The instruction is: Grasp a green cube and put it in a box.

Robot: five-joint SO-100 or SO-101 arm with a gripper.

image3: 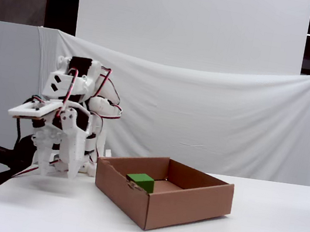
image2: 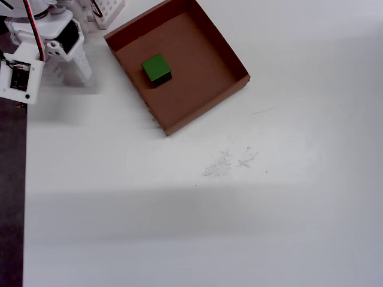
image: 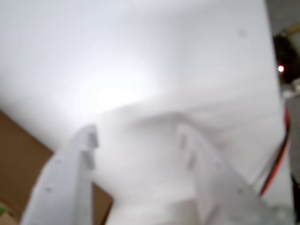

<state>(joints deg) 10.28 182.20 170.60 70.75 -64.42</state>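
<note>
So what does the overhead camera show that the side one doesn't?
Only overhead: faint scuff marks on the table and the box's full square outline. Only the side view: a draped white backdrop cloth and the arm's height above the table. Both show the green cube lying in the box and the claw beside it, holding nothing.

The box [image2: 206, 106] is plain brown cardboard, matt. The cube [image2: 156, 68] has matt green faces. The gripper [image3: 58, 170] is white plastic. The table [image2: 239, 227] is smooth, white, faintly scuffed. Behind hangs white cloth [image3: 214, 120].
</note>
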